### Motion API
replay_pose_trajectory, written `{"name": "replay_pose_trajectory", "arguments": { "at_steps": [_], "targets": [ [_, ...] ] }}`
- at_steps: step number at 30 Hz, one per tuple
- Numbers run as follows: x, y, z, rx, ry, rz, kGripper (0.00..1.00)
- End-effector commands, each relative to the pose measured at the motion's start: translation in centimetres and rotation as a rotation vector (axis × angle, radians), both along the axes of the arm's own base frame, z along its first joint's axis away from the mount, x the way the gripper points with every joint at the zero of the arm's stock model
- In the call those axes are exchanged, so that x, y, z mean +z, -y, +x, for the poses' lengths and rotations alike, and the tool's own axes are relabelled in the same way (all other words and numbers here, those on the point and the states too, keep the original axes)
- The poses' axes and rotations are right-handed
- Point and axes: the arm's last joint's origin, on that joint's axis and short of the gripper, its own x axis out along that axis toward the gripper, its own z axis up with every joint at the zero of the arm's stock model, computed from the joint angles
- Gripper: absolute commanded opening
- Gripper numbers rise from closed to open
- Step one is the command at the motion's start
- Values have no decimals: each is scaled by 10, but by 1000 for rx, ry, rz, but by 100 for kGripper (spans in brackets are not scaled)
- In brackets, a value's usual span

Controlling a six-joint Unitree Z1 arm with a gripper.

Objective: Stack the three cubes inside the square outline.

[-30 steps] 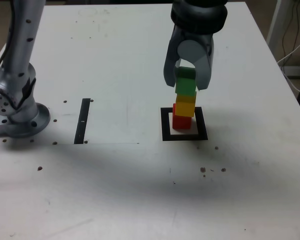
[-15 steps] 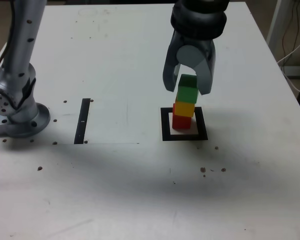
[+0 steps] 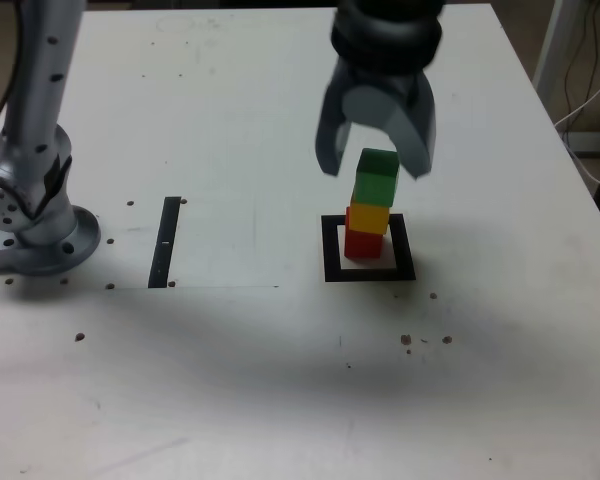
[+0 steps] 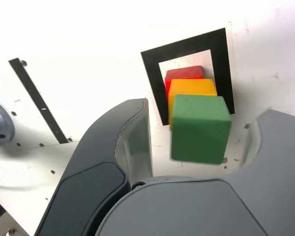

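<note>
The three cubes stand in one stack inside the square outline (image 3: 369, 249): the red cube (image 3: 362, 243) at the bottom, the yellow cube (image 3: 369, 218) on it, the green cube (image 3: 376, 177) on top. My gripper (image 3: 376, 166) hangs just above the stack, open, its grey fingers spread on either side of the green cube's top and clear of it. The wrist view looks down on the green cube (image 4: 200, 128), the yellow cube (image 4: 191, 88) and the red cube (image 4: 184, 73) within the outline (image 4: 221, 54), with gaps between the green cube and both fingers.
A thin black strip (image 3: 166, 241) lies on the white table toward the exterior view's left. The arm's grey base (image 3: 32, 225) stands at the far left edge. Small dark specks dot the table (image 3: 280, 370).
The gripper has opened, letting go of the green cube, and has risen slightly. The green cube stays on top of the yellow one.
</note>
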Motion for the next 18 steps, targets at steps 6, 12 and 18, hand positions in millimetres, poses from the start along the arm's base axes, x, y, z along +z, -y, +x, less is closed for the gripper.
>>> {"name": "replay_pose_trajectory", "arguments": {
  "at_steps": [6, 12, 18],
  "targets": [
    [22, -6, -41, 13, 12, 20, 100],
    [16, -11, -84, 62, -44, 41, 100],
    [3, -16, -123, 113, -93, 54, 100]
  ]
}}
